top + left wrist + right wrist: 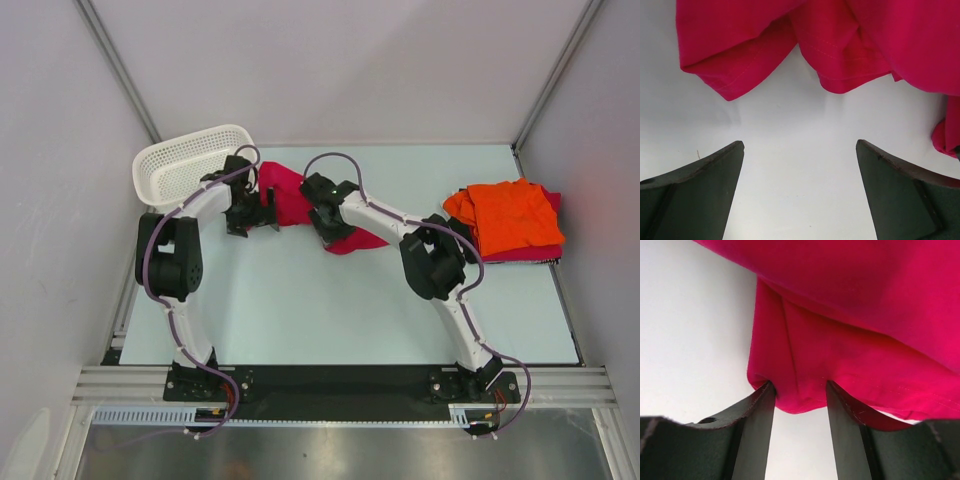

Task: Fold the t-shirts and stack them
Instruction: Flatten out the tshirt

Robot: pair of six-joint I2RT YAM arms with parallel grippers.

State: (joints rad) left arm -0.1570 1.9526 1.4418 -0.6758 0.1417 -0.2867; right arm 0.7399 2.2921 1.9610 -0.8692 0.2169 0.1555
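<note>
The crimson t-shirt point(290, 200) lies bunched on the far left-centre part of the table point(330, 310), stretched in a rumpled band from my left gripper to beyond my right one; its cloth is plain, with stitched hems showing in both wrist views point(865, 40) point(865, 315).

My right gripper point(325, 225) is at the shirt's near edge; in the right wrist view its fingers stand about halfway apart point(800, 385) with a folded hem of the crimson cloth bulging down between them; the cloth touches the inner face of both fingertips; whether it is pinched fast or only enclosed I cannot tell.

My left gripper point(250, 215) is at the shirt's left end, near the basket; in the left wrist view its fingers are spread as wide as they go point(800, 145), with nothing between them but bare table; the shirt's sleeve and hem lie just beyond the fingertips, apart from them.

Well apart, at the far right edge of the table, the orange t-shirt point(510, 215) lies folded on top of a second crimson t-shirt point(525, 255), of which only a strip shows along the near and right edges.

A white mesh basket point(190, 160) sits tilted at the far left corner, just behind my left gripper.
</note>
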